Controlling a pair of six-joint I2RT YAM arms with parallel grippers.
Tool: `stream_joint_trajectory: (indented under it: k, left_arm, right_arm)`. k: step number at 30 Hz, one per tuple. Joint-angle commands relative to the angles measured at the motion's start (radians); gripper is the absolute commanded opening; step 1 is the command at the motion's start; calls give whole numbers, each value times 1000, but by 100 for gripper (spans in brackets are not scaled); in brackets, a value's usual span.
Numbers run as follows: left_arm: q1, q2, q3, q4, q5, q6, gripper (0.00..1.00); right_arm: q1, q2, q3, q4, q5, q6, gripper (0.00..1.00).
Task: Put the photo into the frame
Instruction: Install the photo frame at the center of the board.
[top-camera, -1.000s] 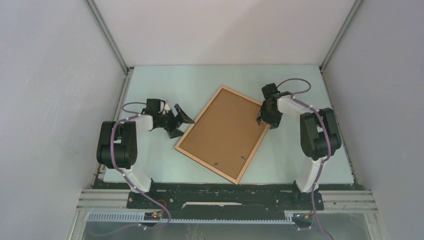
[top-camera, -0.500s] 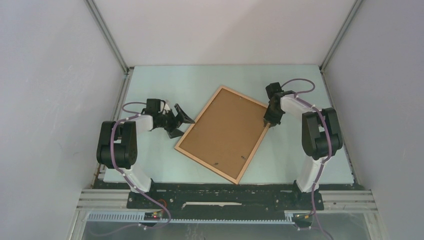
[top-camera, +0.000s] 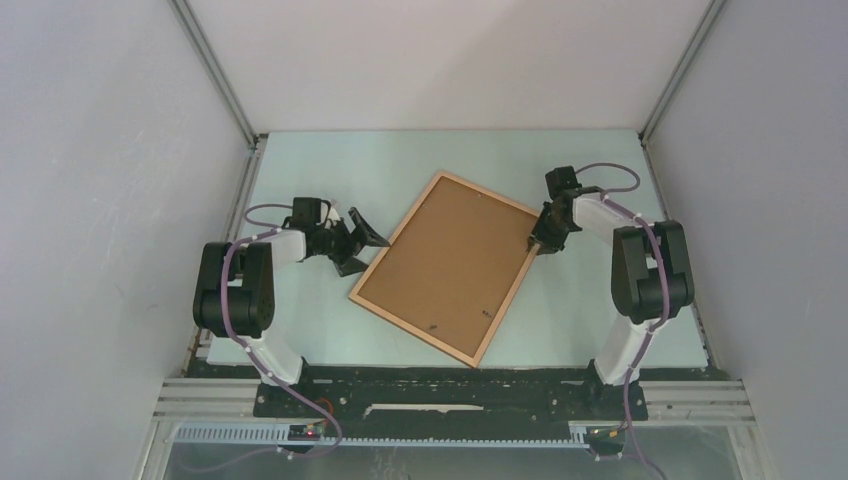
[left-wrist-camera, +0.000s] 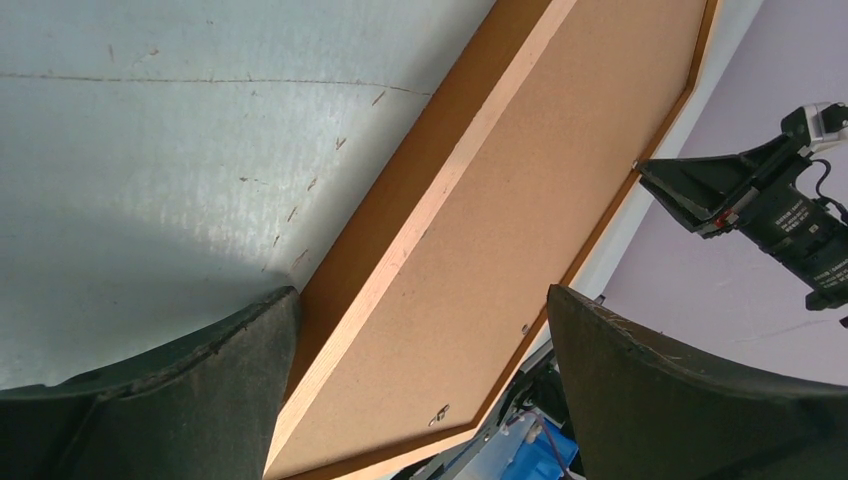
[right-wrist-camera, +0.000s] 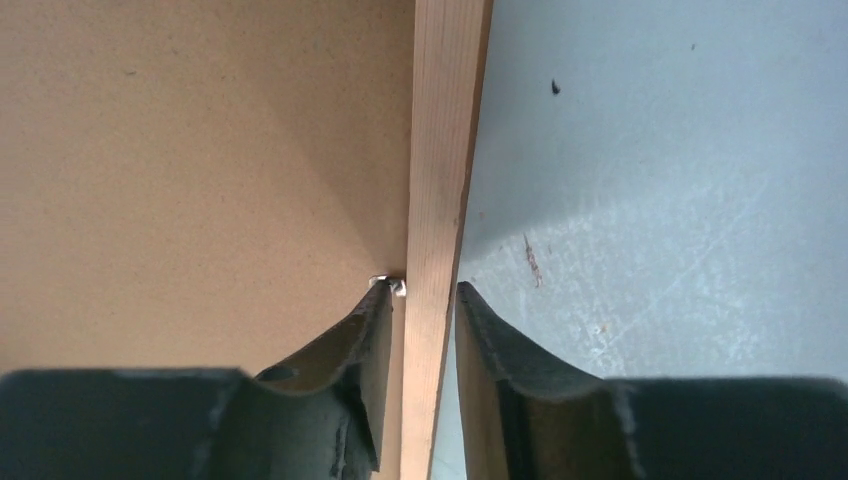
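The frame (top-camera: 447, 266) lies back-up mid-table (top-camera: 330, 160); the photo is not visible. The right gripper (top-camera: 541, 243) pinches the frame's right rail, probably to steady or lift it. The left gripper (top-camera: 358, 243) sits spread wide beside the opposite edge.

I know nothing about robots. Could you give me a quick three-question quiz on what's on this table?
1. True or false: the frame lies with its brown back facing up.
2. The right claw has its tips either side of: A the frame's wooden rim, B a photo, C a cup.
3. Fill in: the left claw is wide ____.
Key: 1 true; 2 A; 3 open.
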Motion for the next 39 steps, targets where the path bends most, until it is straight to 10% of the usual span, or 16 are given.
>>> stream_joint_trajectory:
  k: [1,22,39]
  left_arm:
    - [8,-39,-19,1,25,-2,99]
    - [-24,-47,-54,21,-7,-26,99]
    - [-203,-297,-318,160,-130,-147,99]
  right_arm:
    - [8,-103,-29,43,-37,-19,41]
    - [146,-89,-179,259,-146,14,67]
    - [161,198,275,108,-161,-76,68]
